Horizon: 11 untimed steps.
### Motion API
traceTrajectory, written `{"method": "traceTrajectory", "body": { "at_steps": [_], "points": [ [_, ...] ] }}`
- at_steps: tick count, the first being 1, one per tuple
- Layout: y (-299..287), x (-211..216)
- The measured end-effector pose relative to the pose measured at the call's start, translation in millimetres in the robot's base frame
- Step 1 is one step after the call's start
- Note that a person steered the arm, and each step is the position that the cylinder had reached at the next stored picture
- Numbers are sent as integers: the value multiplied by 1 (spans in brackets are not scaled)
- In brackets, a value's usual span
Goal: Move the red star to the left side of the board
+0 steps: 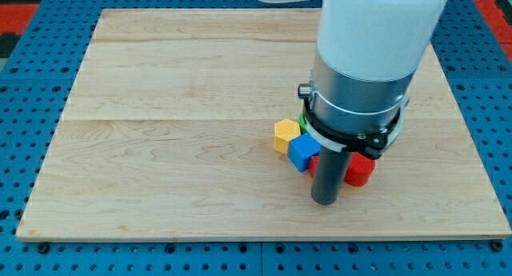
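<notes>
My tip (325, 202) rests on the wooden board (176, 132) at the lower right, just below a tight cluster of blocks. A sliver of red block (314, 161) shows between the rod and the blue cube (302, 150); the rod hides most of it, so I cannot tell its shape. A red cylinder-like block (359, 171) sits right of the rod. A yellow hexagon-like block (285, 135) lies left of the blue cube. A green block (302, 121) peeks out under the arm's housing, mostly hidden.
The arm's grey and white housing (360, 84) covers the board's upper right part and hides whatever lies under it. Blue pegboard (32, 108) surrounds the board on all sides.
</notes>
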<state>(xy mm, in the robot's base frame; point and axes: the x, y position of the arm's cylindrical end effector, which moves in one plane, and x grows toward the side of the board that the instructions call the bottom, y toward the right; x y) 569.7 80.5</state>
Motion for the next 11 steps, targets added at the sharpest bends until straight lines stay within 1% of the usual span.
{"method": "traceTrajectory", "body": {
  "at_steps": [2, 3, 4, 5, 7, 8, 9, 10, 11],
  "points": [
    [-1, 5],
    [9, 40],
    [51, 40],
    [58, 18],
    [27, -28],
    [-42, -67],
    [-127, -110],
    [-240, -138],
    [-243, -119]
  ]
}}
